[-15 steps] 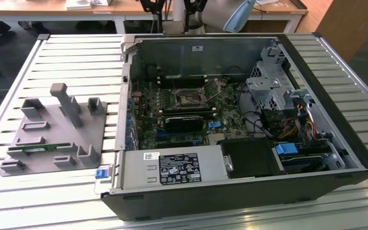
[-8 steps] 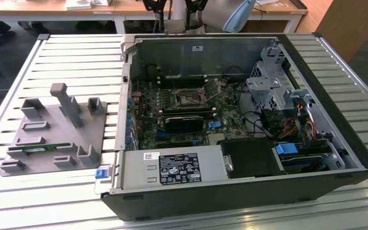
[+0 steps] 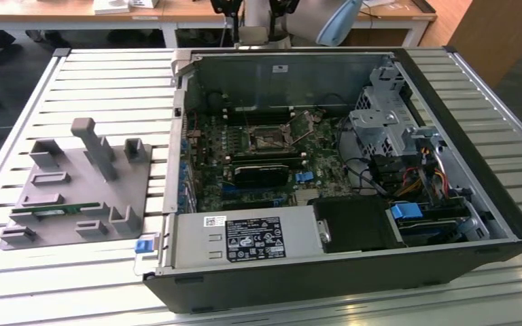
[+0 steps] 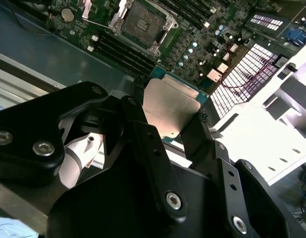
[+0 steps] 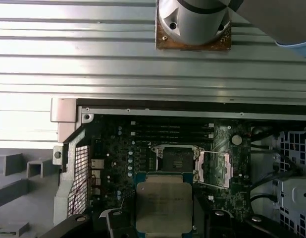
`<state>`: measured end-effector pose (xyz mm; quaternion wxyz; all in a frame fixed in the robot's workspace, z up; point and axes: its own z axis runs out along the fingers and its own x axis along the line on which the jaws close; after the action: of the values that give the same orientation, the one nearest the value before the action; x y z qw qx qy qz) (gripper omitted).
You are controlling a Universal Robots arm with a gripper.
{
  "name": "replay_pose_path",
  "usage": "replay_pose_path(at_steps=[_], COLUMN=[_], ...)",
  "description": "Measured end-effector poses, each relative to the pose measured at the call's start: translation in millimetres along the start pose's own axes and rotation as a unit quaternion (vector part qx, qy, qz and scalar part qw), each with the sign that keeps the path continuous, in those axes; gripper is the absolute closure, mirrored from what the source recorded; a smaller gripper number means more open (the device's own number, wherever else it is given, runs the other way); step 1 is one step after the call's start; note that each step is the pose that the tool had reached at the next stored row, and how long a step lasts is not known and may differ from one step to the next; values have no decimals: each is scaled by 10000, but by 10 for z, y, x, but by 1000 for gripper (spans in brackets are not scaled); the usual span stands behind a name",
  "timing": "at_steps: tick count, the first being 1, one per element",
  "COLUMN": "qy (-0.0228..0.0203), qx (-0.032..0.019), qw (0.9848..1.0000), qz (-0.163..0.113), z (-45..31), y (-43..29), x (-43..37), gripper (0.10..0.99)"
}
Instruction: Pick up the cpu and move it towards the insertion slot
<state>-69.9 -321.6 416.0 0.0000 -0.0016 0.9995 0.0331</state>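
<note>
Nearest the first wrist view's camera, the tool (image 5: pixel 165 225) is gripping the cpu (image 5: pixel 164 206) by its edges, carrying it above the motherboard. Beyond, toward twelve o'clock, the insertion slot (image 5: pixel 175 161) is lying open; I judge the carry step is under way, calling for careful alignment over the socket.

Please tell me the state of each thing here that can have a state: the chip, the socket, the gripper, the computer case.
Silver square cpu: held, above the motherboard.
Square metal-framed insertion slot: empty, retention frame flipped open beside it.
Black gripper: shut on the cpu.
Black computer case: lying flat, side panel off.
</note>
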Motion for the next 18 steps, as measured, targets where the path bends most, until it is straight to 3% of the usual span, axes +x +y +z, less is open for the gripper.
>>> replay_pose_path(at_steps=[13,18], qy=[-5,-5], qx=[0,0], qw=[10000,10000], qz=[51,54], z=[25,26], y=[23,23], x=[-287,-311], gripper=[541,541])
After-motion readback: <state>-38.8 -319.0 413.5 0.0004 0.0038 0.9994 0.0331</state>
